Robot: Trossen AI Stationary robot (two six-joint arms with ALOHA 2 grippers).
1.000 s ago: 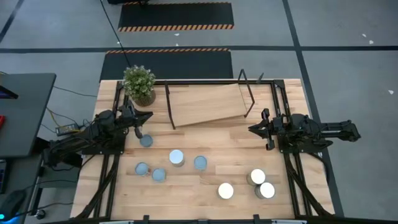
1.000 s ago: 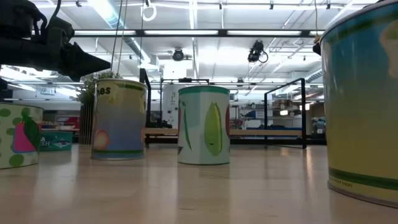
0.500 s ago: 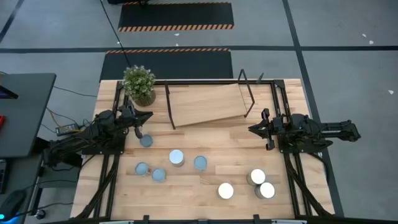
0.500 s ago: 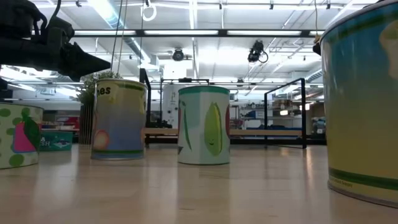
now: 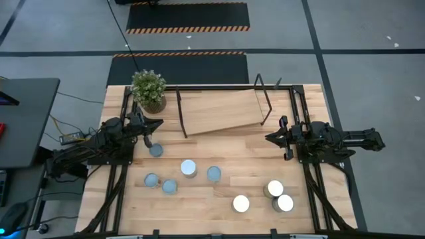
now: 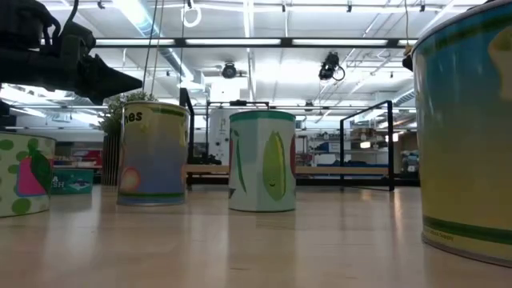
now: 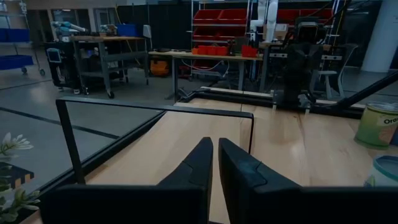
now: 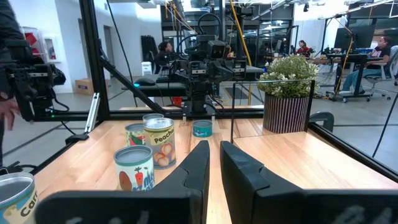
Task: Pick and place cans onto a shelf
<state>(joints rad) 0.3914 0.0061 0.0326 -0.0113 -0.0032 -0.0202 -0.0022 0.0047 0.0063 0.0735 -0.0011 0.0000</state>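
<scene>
Several small round cans stand upright on their bases on the wooden table: bluish-topped ones (image 5: 156,151) (image 5: 213,174) (image 5: 151,180) left of centre, and bright-topped ones (image 5: 241,203) (image 5: 274,189) near the front right. The shelf (image 5: 222,109), a tilted plywood board with black rod ends, stands at the table's far side. My left gripper (image 5: 159,123) hovers level at the table's left, shut and holding nothing; its fingers (image 7: 214,146) point over the shelf board (image 7: 180,143). My right gripper (image 5: 268,138) hovers level at the right, slightly open and holding nothing.
A potted plant (image 5: 148,89) stands at the far left corner, beside the shelf's left end. Black frame rails (image 5: 297,106) run along the table's sides. In the low view a can (image 6: 468,136) stands very close to the camera on the right. People show in the room beyond the table.
</scene>
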